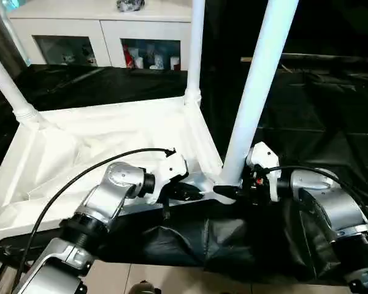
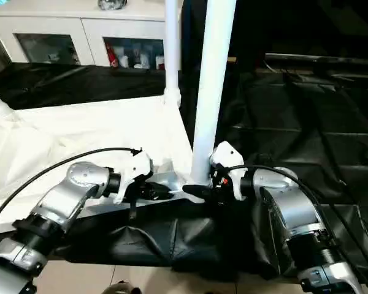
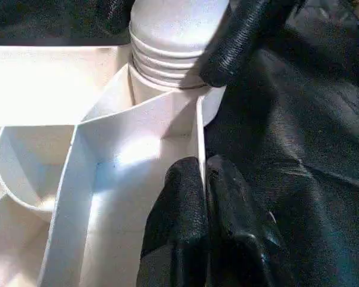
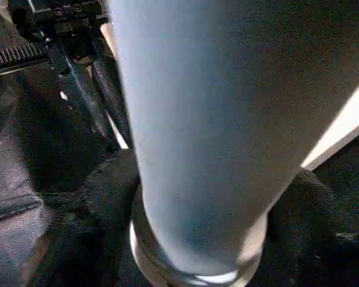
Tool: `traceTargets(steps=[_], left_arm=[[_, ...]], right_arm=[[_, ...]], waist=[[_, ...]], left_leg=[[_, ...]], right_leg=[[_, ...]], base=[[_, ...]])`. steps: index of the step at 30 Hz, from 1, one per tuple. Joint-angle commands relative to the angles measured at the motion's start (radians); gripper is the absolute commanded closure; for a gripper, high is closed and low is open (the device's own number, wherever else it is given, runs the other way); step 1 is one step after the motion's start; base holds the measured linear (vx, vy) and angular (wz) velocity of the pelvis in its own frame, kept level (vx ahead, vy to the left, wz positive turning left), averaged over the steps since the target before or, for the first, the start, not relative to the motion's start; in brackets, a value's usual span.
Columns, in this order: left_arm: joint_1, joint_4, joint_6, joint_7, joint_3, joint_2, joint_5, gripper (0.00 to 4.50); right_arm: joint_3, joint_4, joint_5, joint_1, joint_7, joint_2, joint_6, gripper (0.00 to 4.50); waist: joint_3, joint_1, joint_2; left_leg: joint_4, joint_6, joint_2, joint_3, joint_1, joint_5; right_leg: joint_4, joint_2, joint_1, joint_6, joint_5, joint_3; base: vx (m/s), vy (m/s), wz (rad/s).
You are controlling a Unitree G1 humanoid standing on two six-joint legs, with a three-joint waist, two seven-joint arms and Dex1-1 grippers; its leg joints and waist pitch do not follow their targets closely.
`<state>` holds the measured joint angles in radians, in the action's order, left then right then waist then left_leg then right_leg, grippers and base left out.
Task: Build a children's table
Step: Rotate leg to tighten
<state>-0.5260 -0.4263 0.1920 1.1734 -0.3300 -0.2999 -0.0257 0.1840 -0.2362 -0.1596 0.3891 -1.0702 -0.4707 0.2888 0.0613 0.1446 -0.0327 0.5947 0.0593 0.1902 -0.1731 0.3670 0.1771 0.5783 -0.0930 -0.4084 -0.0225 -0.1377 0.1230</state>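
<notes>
1. Left gripper (image 3: 204, 197) pinches tabletop (image 1: 80, 147) rim wall, jaws nearly closed, beside corner socket.
2. Right gripper (image 1: 233, 187) jaws spread around nearest leg (image 1: 257, 86) base.
3. Tabletop lies inverted at work table (image 1: 331, 116) edge.

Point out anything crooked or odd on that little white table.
The near leg leans to the right out of its corner socket, while the far leg stands straight. The right gripper is at its base; the left gripper pinches the tabletop rim beside it.

Black-draped work table (image 1: 331, 122) — white cabinet (image 1: 98, 27) behind, holding perhaps toys.
</notes>
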Motion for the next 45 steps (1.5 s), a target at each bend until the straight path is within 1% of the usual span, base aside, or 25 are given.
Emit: traceTargets(steps=[1, 2, 7, 10, 12, 13, 14, 16, 17, 18, 19, 20, 23, 24, 25, 27, 30, 33, 34, 36, 39, 40, 41, 43, 45], left_arm=[[-0.016, 0.061, -0.005, 0.011, 0.001, 0.012, -0.035, 4.5], [-0.015, 0.066, 0.002, 0.006, 0.001, 0.014, -0.035, 4.5], [-0.021, 0.058, 0.011, -0.018, 0.011, 0.032, -0.039, 4.5], [-0.047, 0.018, 0.018, -0.068, 0.02, 0.079, -0.034, 4.5], [-0.073, -0.024, 0.023, -0.121, 0.026, 0.11, -0.019, 4.5], [-0.09, -0.052, 0.022, -0.152, 0.03, 0.128, -0.009, 4.5], [-0.123, -0.105, 0.029, -0.229, 0.042, 0.162, 0.009, 4.5], [-0.178, -0.19, 0.037, -0.34, 0.066, 0.214, 0.024, 4.5], [-0.232, -0.273, 0.035, -0.463, 0.095, 0.27, 0.029, 4.5], [-0.25, -0.3, 0.038, -0.499, 0.106, 0.29, 0.026, 4.5], [-0.266, -0.324, 0.032, -0.526, 0.107, 0.307, 0.03, 4.5], [-0.282, -0.348, 0.019, -0.548, 0.104, 0.322, 0.039, 4.5], [-0.296, -0.37, 0.016, -0.542, 0.101, 0.34, 0.045, 4.5], [-0.297, -0.37, 0.015, -0.533, 0.1, 0.343, 0.044, 4.5], [-0.295, -0.365, 0.016, -0.524, 0.099, 0.344, 0.042, 4.5], [-0.29, -0.36, 0.008, -0.5, 0.094, 0.338, 0.046, 4.5], [-0.287, -0.372, -0.031, -0.466, 0.084, 0.324, 0.05, 4.5], [-0.255, -0.332, -0.081, -0.361, 0.056, 0.275, 0.041, 4.5], [-0.255, -0.332, -0.081, -0.361, 0.056, 0.275, 0.041, 4.5], [-0.203, -0.241, -0.1, -0.229, 0.032, 0.216, 0.02, 4.5], [-0.162, -0.164, -0.09, -0.133, 0.017, 0.159, 0.002, 4.5], [-0.16, -0.16, -0.089, -0.129, 0.016, 0.157, 0.001, 4.5], [-0.148, -0.138, -0.085, -0.102, 0.012, 0.139, -0.005, 4.5], [-0.115, -0.078, -0.076, -0.028, 0.001, 0.096, -0.026, 4.5], [-0.084, -0.016, -0.05, 0.032, -0.01, 0.061, -0.046, 4.5]], right_arm=[[0.03, 0.036, -0.013, -0.009, -0.033, 0.01, 0.017, 1.62], [0.032, 0.038, -0.013, -0.012, -0.032, 0.012, 0.02, 1.76], [0.033, 0.016, 0.007, -0.019, 0.032, 0.033, 0.029, 1.83], [-0.007, -0.043, 0.027, -0.017, 0.195, 0.122, 0.03, 1.84], [-0.038, -0.073, 0.028, -0.007, 0.288, 0.174, 0.053, 1.84], [-0.049, -0.087, 0.033, 0.0, 0.334, 0.199, 0.063, 1.84], [-0.068, -0.114, 0.044, 0.013, 0.418, 0.238, 0.074, 1.84], [-0.105, -0.163, 0.051, 0.044, 0.548, 0.3, 0.104, 1.84], [-0.14, -0.224, 0.06, 0.081, 0.682, 0.359, 0.114, 1.84], [-0.147, -0.249, 0.067, 0.096, 0.724, 0.377, 0.114, 1.84], [-0.145, -0.269, 0.071, 0.11, 0.739, 0.39, 0.107, 1.84], [-0.139, -0.284, 0.076, 0.122, 0.746, 0.404, 0.096, 1.84], [-0.154, -0.291, 0.059, 0.135, 0.746, 0.432, 0.088, 1.84], [-0.155, -0.285, 0.056, 0.137, 0.736, 0.437, 0.086, 1.28], [-0.155, -0.275, 0.049, 0.137, 0.717, 0.438, 0.089, 1.14], [-0.145, -0.257, 0.051, 0.136, 0.684, 0.433, 0.09, 1.14], [-0.114, -0.245, 0.077, 0.134, 0.651, 0.41, 0.063, 0.7], [-0.061, -0.184, 0.068, 0.111, 0.508, 0.335, 0.035, 0.7], [-0.061, -0.184, 0.068, 0.111, 0.508, 0.335, 0.035, 0.7], [-0.02, -0.111, 0.062, 0.078, 0.359, 0.243, 0.009, 0.7], [-0.005, -0.062, 0.057, 0.052, 0.242, 0.158, -0.009, 0.7], [-0.004, -0.06, 0.057, 0.051, 0.237, 0.154, -0.01, 0.7], [-0.001, -0.049, 0.056, 0.045, 0.207, 0.13, -0.014, 0.7], [0.003, -0.032, 0.054, 0.033, 0.143, 0.08, -0.031, 0.7], [0.001, -0.018, 0.04, 0.024, 0.096, 0.046, -0.032, 0.7]], waist=[[-0.077, -0.001, 0.02], [-0.077, 0.0, 0.02], [-0.078, -0.001, 0.021], [-0.076, -0.006, 0.022], [-0.077, -0.015, 0.022], [-0.075, -0.017, 0.02], [-0.077, -0.024, 0.023], [-0.075, -0.03, 0.014], [-0.077, -0.034, 0.019], [-0.078, -0.035, 0.015], [-0.077, -0.036, 0.017], [-0.079, -0.035, 0.015], [-0.084, -0.029, 0.017], [-0.085, -0.025, 0.015], [-0.085, -0.025, 0.015], [-0.084, -0.025, 0.015], [-0.083, -0.028, 0.016], [-0.081, -0.026, 0.019], [-0.082, -0.024, 0.018], [-0.082, -0.021, 0.02], [-0.081, -0.02, 0.015], [-0.079, -0.018, 0.016], [-0.08, -0.014, 0.012], [-0.08, -0.006, 0.012], [-0.079, -0.002, 0.011]], left_leg=[[-0.069, -0.058, 0.042, 0.012, -0.009, 0.221], [-0.069, -0.056, 0.042, 0.012, -0.008, 0.221], [-0.069, -0.057, 0.042, 0.012, -0.008, 0.211], [-0.07, -0.045, 0.038, 0.012, -0.007, 0.217], [-0.071, -0.031, 0.037, 0.015, -0.009, 0.231], [-0.071, -0.03, 0.036, 0.014, -0.011, 0.237], [-0.071, -0.021, 0.034, 0.016, -0.01, 0.242], [-0.07, -0.014, 0.031, 0.015, -0.015, 0.248], [-0.068, -0.008, 0.027, 0.016, -0.013, 0.255], [-0.068, -0.002, 0.028, 0.017, -0.017, 0.264], [-0.068, -0.006, 0.028, 0.017, -0.016, 0.263], [-0.067, -0.012, 0.025, 0.016, -0.013, 0.259], [-0.066, -0.043, 0.025, 0.013, -0.006, 0.205], [-0.065, -0.05, 0.026, 0.013, -0.005, 0.185], [-0.066, -0.054, 0.027, 0.013, -0.004, 0.18], [-0.067, -0.061, 0.03, 0.014, -0.003, 0.181], [-0.068, -0.057, 0.029, 0.013, -0.005, 0.202], [-0.069, -0.062, 0.031, 0.013, -0.005, 0.208], [-0.07, -0.063, 0.034, 0.015, -0.006, 0.207], [-0.069, -0.07, 0.037, 0.014, -0.004, 0.202], [-0.069, -0.072, 0.04, 0.012, -0.007, 0.212], [-0.07, -0.069, 0.041, 0.013, -0.005, 0.218], [-0.07, -0.067, 0.044, 0.013, -0.01, 0.226], [-0.071, -0.06, 0.048, 0.014, -0.009, 0.228], [-0.071, -0.056, 0.047, 0.012, -0.012, 0.24]], right_leg=[[-0.075, -0.072, 0.056, -0.127, -0.419, -0.055], [-0.075, -0.072, 0.056, -0.123, -0.423, -0.055], [-0.074, -0.071, 0.055, -0.122, -0.412, -0.055], [-0.079, -0.072, 0.054, -0.113, -0.441, -0.053], [-0.083, -0.072, 0.055, -0.095, -0.467, -0.049], [-0.086, -0.07, 0.051, -0.094, -0.472, -0.05], [-0.086, -0.07, 0.055, -0.089, -0.476, -0.047], [-0.09, -0.068, 0.047, -0.093, -0.478, -0.047], [-0.091, -0.069, 0.052, -0.087, -0.489, -0.043], [-0.093, -0.069, 0.05, -0.086, -0.492, -0.043], [-0.097, -0.071, 0.051, -0.085, -0.492, -0.042], [-0.097, -0.07, 0.055, -0.081, -0.476, -0.042], [-0.085, -0.07, 0.06, -0.1, -0.386, -0.049], [-0.079, -0.071, 0.063, -0.11, -0.36, -0.049], [-0.079, -0.07, 0.063, -0.115, -0.35, -0.049], [-0.076, -0.069, 0.065, -0.127, -0.338, -0.049], [-0.081, -0.07, 0.065, -0.123, -0.368, -0.048], [-0.082, -0.071, 0.066, -0.113, -0.382, -0.049], [-0.081, -0.073, 0.067, -0.113, -0.378, -0.049], [-0.075, -0.073, 0.068, -0.122, -0.355, -0.053], [-0.074, -0.072, 0.063, -0.136, -0.358, -0.053], [-0.073, -0.074, 0.065, -0.138, -0.365, -0.053], [-0.073, -0.074, 0.06, -0.14, -0.375, -0.054], [-0.069, -0.076, 0.062, -0.146, -0.364, -0.056], [-0.071, -0.073, 0.058, -0.149, -0.367, -0.057]], base=[[0.0, 0.0, 0.0], [0.0, 0.0, 0.0], [0.0, 0.0, 0.0], [0.0, 0.0, 0.0], [0.0, 0.0, 0.0], [0.0, 0.0, 0.0], [0.0, 0.0, 0.0], [0.0, 0.0, 0.0], [0.0, 0.0, 0.0], [0.0, 0.0, 0.0], [0.0, 0.0, 0.0], [0.0, 0.0, 0.0], [0.0, 0.0, 0.0], [0.0, 0.0, 0.0], [0.0, 0.0, 0.0], [0.0, 0.0, 0.0], [0.0, 0.0, 0.0], [0.0, 0.0, 0.0], [0.0, 0.0, 0.0], [0.0, 0.0, 0.0], [0.0, 0.0, 0.0], [0.0, 0.0, 0.0], [0.0, 0.0, 0.0], [0.0, 0.0, 0.0], [0.0, 0.0, 0.0]])
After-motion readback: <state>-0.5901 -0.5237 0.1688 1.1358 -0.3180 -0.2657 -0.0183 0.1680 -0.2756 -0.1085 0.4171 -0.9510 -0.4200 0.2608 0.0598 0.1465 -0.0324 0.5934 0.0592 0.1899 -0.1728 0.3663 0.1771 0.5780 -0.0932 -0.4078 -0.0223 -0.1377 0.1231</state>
